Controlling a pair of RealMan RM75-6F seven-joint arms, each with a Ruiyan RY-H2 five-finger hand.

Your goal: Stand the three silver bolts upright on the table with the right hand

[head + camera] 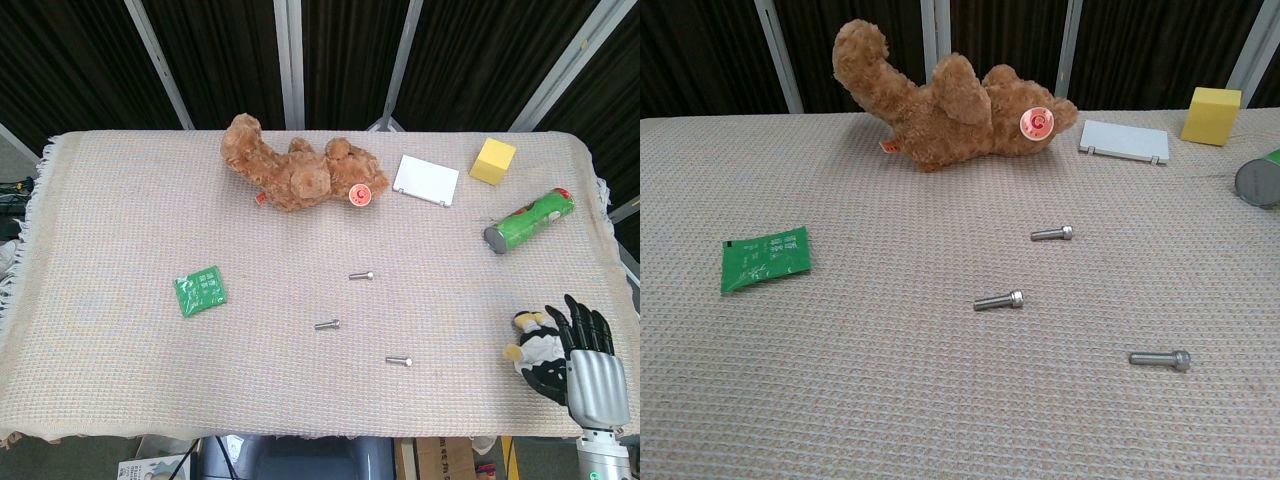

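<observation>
All three silver bolts are lying flat on the woven table mat [120,200], none yet standing, as the right hand [585,355] is hovering at the lower right of the head view with its dark fingers [590,325] spread apart and holding nothing. The nearest bolt [399,361] is lying to the hand's left in the lower centre of the frame, its long axis running side to side with the head toward the hand; the middle bolt [327,324] and the far bolt [361,275] are stepping away up and leftward, both also lying crosswise. A small black-and-white plush toy [535,340] is sitting just beside the hand, between it and the bolts. The left hand is showing in neither view, so the right hand is the only one placed to reach.
</observation>
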